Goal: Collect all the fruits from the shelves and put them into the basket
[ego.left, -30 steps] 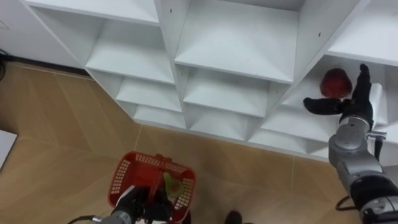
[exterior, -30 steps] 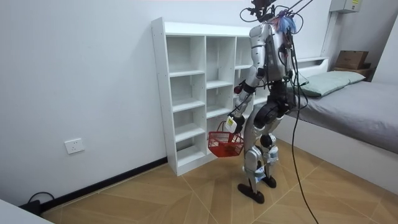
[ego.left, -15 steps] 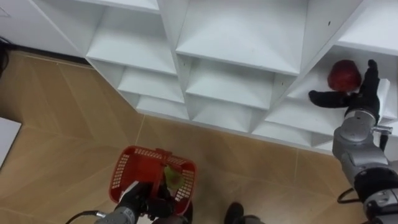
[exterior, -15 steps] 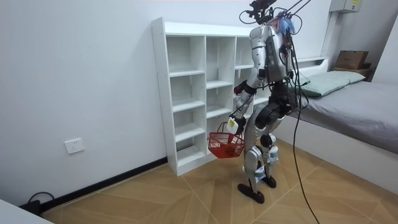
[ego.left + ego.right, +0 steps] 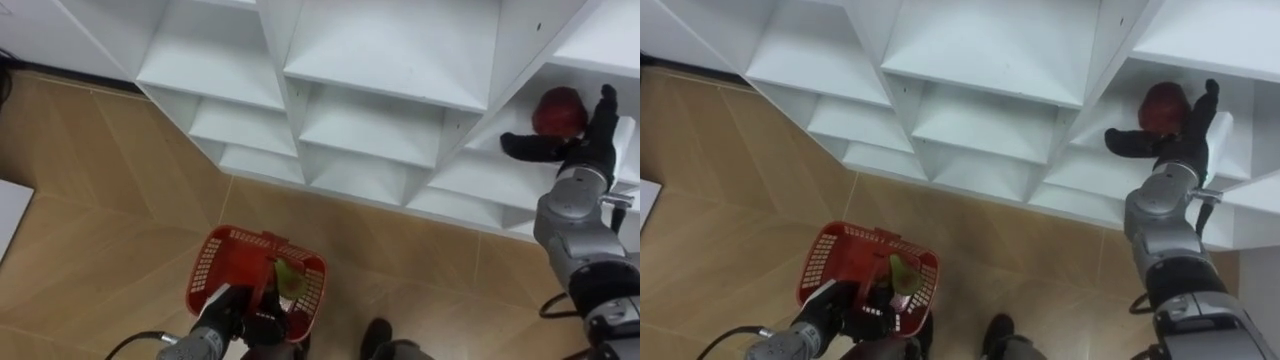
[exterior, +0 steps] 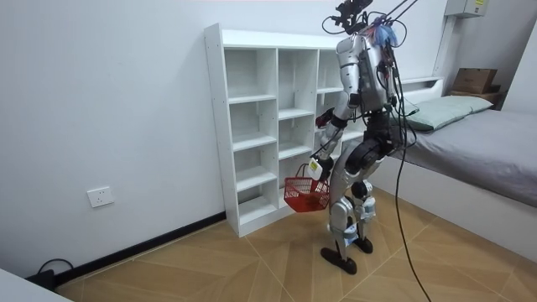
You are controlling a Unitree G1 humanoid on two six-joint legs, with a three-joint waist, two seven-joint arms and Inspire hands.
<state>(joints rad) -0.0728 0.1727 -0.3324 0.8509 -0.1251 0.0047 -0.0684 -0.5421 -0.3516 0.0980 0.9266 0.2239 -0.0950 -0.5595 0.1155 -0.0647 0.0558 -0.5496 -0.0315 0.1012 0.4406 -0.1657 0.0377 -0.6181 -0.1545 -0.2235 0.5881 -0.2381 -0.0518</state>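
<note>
A red apple (image 5: 560,110) (image 5: 1164,105) lies in a compartment on the right side of the white shelf unit (image 5: 380,70). My right hand (image 5: 585,148) (image 5: 1181,140) is open at it, thumb stretched out under the apple and straight fingers rising along its right side. Whether they touch it I cannot tell. Low down, my left hand (image 5: 232,318) (image 5: 828,311) is shut on the handle of a red basket (image 5: 212,270) (image 5: 822,255). A green fruit (image 5: 290,281) lies in the basket. In the room view I stand facing the shelf unit (image 6: 252,126), basket (image 6: 305,195) hanging at knee height.
The shelf's other compartments near me hold nothing. Wooden floor (image 5: 90,200) lies below the shelf. In the room view a bed (image 6: 478,143) stands behind me, and a wall socket (image 6: 99,197) is at the room view's left.
My right hand has hardly moved in the compartment, and its fingers still stand right beside the apple. The basket has swung slightly to the right.
</note>
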